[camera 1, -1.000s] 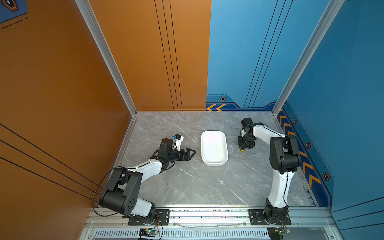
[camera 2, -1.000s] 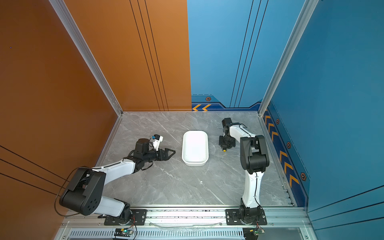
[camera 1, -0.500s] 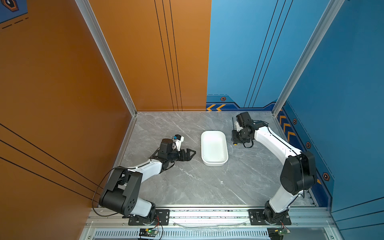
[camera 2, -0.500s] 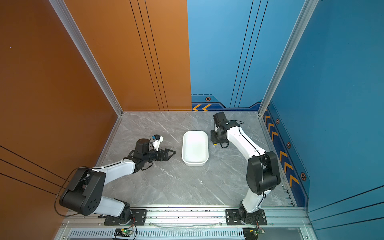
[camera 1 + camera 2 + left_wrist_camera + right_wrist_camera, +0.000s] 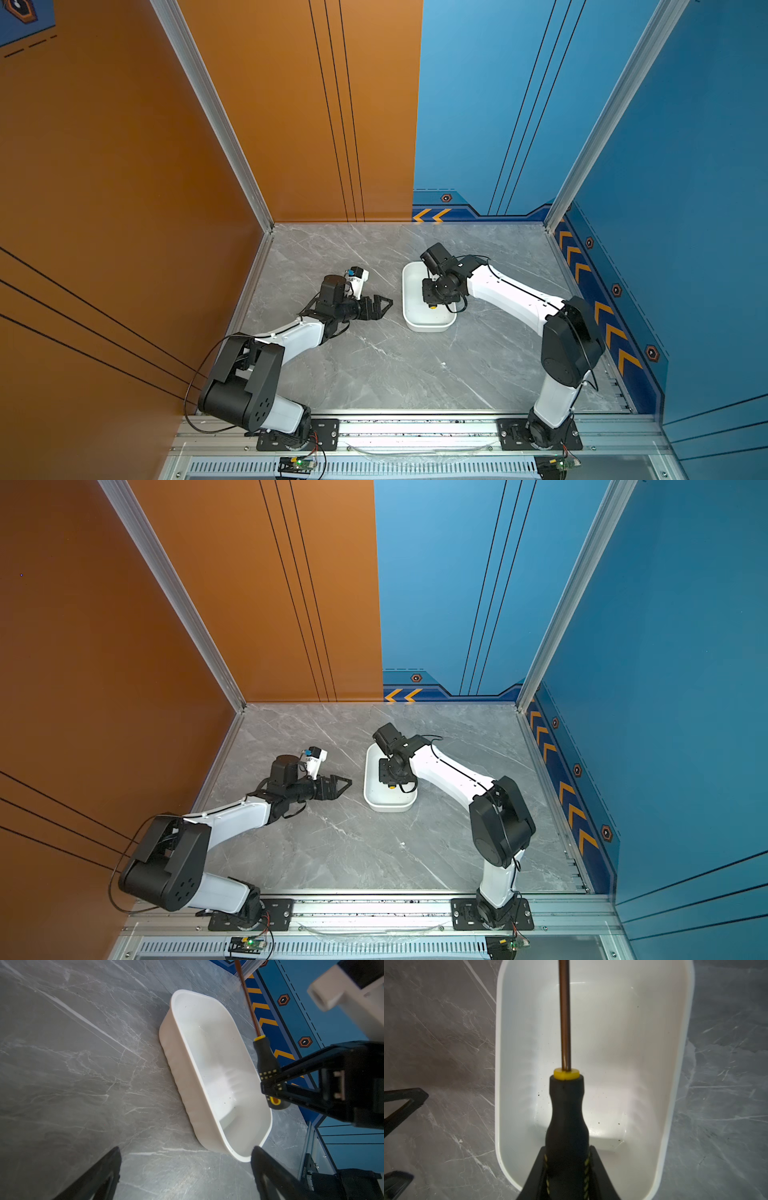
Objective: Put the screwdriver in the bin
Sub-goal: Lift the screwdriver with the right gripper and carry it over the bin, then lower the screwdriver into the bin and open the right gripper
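Nearest the front rail, the grey marble desk (image 5: 374, 374) lies bare. A little further in, the left hand (image 5: 382, 307) sits low beside the white bin (image 5: 633, 1043), fingers apart and holding nothing, clear of the rim.

Now the action: the right hand (image 5: 568, 1155) hangs over the bin, clamped on the black handle of the screwdriver (image 5: 564, 1109). The tool is up in the air and not touching the bin floor. It runs along the bin's length, a touch off the middle line. In a top view its yellow end cap peeks out below the hand over the near half. The thin shaft points on toward the far end, and its tip runs out of both wrist views, so I cannot tell whether it clears the far rim.

This looks like the release step, and it wants care. Come down low first, so the tool drops a short way and does not bounce. Keep it lined up with the long sides and roughly level. If the tip overhangs the far rim, draw back toward the near end before the fingers part. Otherwise the shaft may catch the edge and flip the tool out.
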Motion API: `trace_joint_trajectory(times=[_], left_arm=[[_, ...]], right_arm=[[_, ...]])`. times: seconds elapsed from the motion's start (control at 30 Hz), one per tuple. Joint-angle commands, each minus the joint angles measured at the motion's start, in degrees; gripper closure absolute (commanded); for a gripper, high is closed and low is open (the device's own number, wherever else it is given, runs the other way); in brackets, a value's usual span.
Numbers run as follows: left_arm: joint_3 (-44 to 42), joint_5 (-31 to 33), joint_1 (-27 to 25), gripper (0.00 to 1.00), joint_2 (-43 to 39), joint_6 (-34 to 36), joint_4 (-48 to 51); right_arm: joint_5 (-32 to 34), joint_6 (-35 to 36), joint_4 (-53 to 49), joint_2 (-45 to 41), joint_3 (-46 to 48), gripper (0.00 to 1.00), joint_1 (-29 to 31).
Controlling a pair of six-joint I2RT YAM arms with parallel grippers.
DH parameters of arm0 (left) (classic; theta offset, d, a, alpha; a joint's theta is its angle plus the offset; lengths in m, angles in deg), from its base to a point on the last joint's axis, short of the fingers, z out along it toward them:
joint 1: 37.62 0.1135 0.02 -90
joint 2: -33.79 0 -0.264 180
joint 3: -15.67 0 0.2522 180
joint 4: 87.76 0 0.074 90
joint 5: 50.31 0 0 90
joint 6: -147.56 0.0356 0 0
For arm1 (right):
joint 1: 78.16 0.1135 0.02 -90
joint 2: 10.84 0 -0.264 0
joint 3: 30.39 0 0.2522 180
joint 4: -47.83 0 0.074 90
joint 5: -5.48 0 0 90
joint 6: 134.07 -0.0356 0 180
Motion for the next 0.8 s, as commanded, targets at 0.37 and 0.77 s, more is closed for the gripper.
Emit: trace_joint_trajectory(times=[0.37, 0.77], left_arm=[[1.1, 1.0, 0.0, 0.02, -2.9, 5.4, 7.4], [1.3, 1.9, 0.2, 0.02, -3.2, 5.9, 8.6]], right_arm=[[0.5, -2.8, 2.9, 9.3, -3.6, 0.97, -0.8], [0.8, -3.3, 3.6, 8.7, -1.6, 0.97, 0.0]])
